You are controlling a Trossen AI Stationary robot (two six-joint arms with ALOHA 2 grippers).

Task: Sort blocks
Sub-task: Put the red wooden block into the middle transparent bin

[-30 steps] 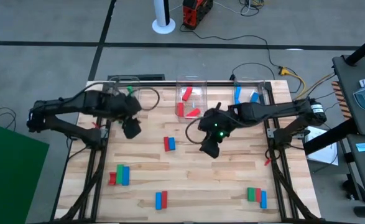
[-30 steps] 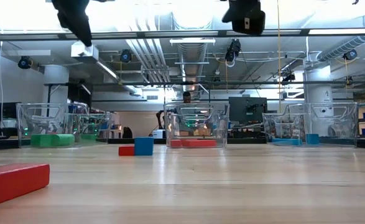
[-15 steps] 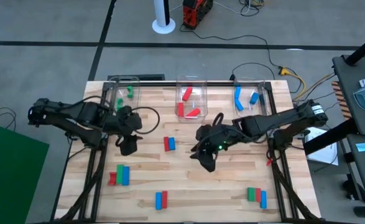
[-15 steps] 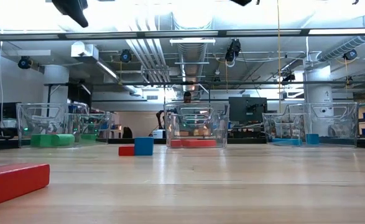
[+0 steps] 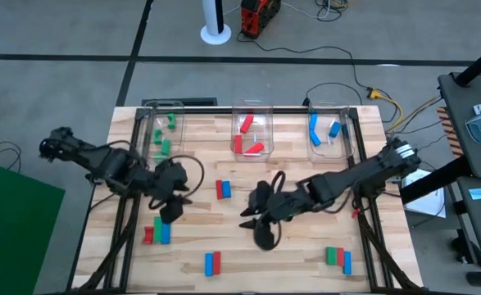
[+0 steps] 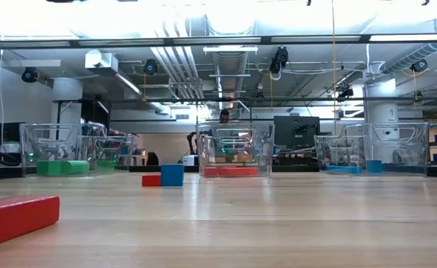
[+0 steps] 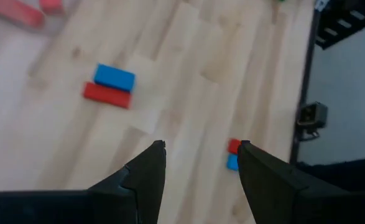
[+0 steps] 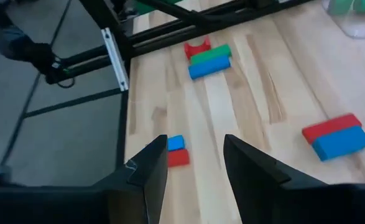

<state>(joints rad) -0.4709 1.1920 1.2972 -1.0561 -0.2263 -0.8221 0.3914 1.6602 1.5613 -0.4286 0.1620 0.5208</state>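
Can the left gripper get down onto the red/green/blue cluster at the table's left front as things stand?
Probably yes. The left gripper hangs open just above and beside that cluster, holding nothing, with bare wood between them. The right gripper is off toward the table's middle, out of the way.

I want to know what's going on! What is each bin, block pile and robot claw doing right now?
Left clear plastic bin: holds green blocks.
Middle clear bin: holds red blocks.
Right clear bin: holds blue blocks.
Red-and-blue block pair: on the table, unsorted.
Left gripper: open, empty.
Right gripper: open, empty.

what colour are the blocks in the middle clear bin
Red blocks in the middle bin; clearest in the high view.
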